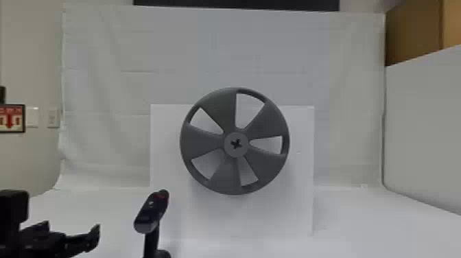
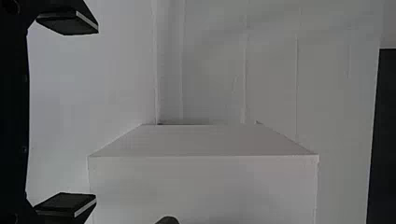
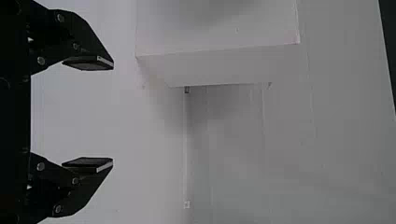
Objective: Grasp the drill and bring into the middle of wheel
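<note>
OK, drill blk w/ slim grip, prob. red mark up top; L & R jaws empty, spread.

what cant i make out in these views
- drill: lower end, cut off by the head view's bottom edge
- wheel: how it is fixed to the white box, hidden behind its own face in the head view
- dark shape: mostly cut off by the left wrist view's bottom edge, too little to identify
</note>
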Tool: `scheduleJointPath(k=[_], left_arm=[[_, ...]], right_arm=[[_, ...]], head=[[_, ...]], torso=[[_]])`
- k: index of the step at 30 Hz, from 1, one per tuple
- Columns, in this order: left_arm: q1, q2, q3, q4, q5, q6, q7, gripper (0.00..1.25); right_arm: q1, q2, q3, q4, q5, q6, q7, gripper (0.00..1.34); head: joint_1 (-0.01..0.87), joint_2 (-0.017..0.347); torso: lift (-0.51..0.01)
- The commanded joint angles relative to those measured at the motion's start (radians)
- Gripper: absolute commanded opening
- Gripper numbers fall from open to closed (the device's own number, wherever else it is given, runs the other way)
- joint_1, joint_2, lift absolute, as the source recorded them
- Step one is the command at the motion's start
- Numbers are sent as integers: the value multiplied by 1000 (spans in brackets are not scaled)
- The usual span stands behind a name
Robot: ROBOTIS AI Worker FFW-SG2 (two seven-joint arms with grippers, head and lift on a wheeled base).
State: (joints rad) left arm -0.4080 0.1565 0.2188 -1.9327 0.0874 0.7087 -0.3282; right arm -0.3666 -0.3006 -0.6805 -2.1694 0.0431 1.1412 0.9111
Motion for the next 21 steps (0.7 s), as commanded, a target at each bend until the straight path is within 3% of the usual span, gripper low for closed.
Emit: scheduleJointPath(k=[1,11,17,21], left_arm=[[0,0,2,0,0,0,0,1250],[2,-2,19,0,0,0,3,1250],[20,-6,68,0,21,-67,17,1250],[43,-8,100,0,58,-170,25,1250]], right_arm=[[0,1,-2,0,0,0,0,815],[0,5,-14,0,4,0,0,815],[-3,37,-36,0,80,-74,-5,815],[17,55,-50,-1,40,-212,-84,816]], head=[[0,0],[0,0],[0,0],[0,0]], torso=[[-406],[-406],[-406],[-406]])
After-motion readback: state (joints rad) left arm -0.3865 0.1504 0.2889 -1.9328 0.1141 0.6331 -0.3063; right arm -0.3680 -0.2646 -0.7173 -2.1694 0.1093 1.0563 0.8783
